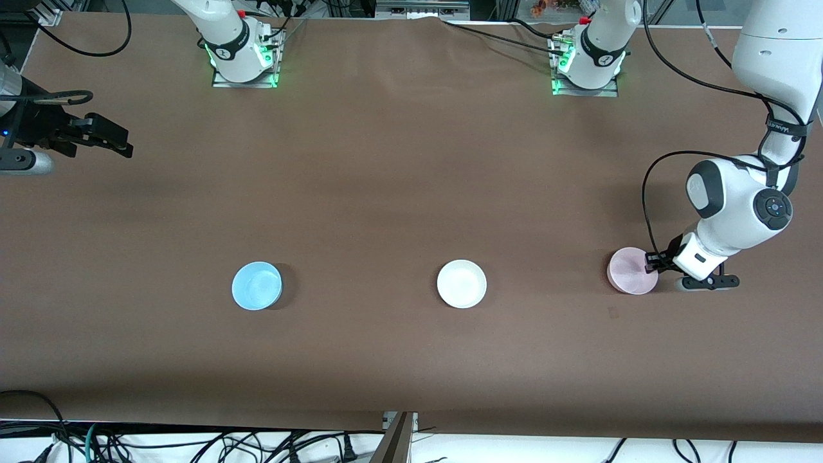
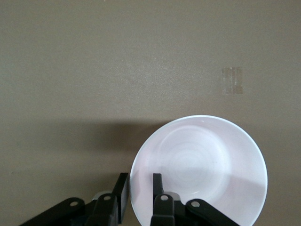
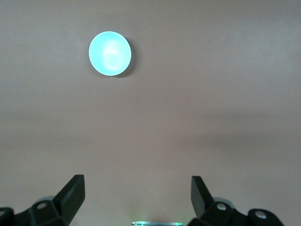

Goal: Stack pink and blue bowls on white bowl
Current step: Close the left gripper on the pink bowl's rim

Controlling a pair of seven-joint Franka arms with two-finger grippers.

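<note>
The pink bowl (image 1: 632,271) sits on the brown table toward the left arm's end. My left gripper (image 1: 652,262) is down at its rim, one finger inside the bowl and one outside, closing on the rim. The left wrist view shows the bowl (image 2: 202,165) between the fingertips (image 2: 123,190). The white bowl (image 1: 461,283) lies at mid table. The blue bowl (image 1: 256,285) lies toward the right arm's end and shows in the right wrist view (image 3: 110,53). My right gripper (image 1: 119,143) waits open and empty, high over the table's edge at the right arm's end.
The three bowls lie in one row, well apart. A small tape mark (image 1: 613,312) is on the table just nearer the front camera than the pink bowl. Cables run along the table's front edge (image 1: 411,427).
</note>
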